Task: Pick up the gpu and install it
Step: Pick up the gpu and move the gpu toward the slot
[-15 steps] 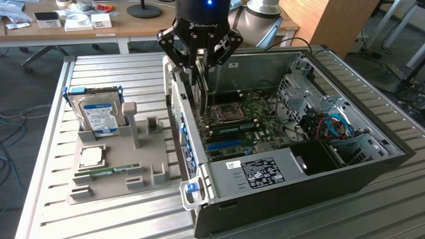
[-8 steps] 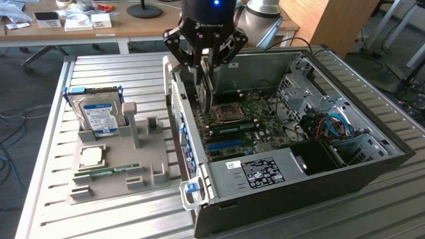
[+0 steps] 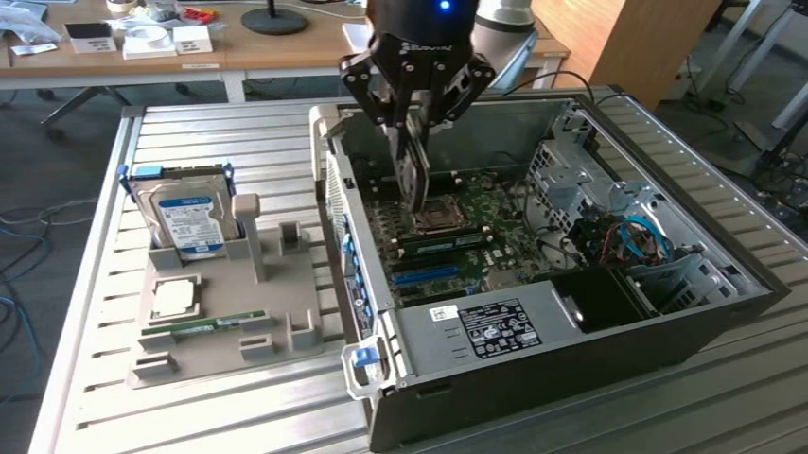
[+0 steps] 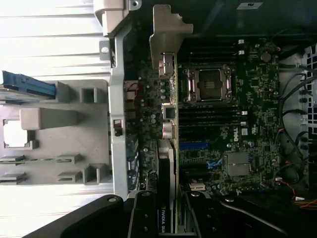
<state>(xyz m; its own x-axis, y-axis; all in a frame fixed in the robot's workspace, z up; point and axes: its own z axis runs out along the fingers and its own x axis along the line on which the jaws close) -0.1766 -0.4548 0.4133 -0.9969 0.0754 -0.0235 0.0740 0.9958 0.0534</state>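
My gripper [image 3: 414, 121] hangs over the open computer case [image 3: 707, 312] and is shut on the gpu [image 3: 412, 175]. The card hangs edge-on below the fingers, thin and dark, above the motherboard [image 3: 486, 236]. In the wrist view the gpu [image 4: 170, 148] shows as a narrow green edge with its black cooler beside it. Its silver end bracket [image 4: 166, 27] points toward the case's rear wall. My gripper [image 4: 168, 218] clamps the card between two black fingers [image 4: 141, 215]. The card floats above the board, over the area between the rear wall and the CPU socket [image 4: 207, 83].
A blue slot [image 3: 423, 274] lies on the motherboard nearer the front. On the exterior view's left, a grey holder [image 3: 215, 312] carries a silver hard drive [image 3: 189, 222], a CPU chip [image 3: 174, 299] and a green memory stick [image 3: 202, 326]. Cables and drive cages [image 3: 631, 236] crowd the case's right.
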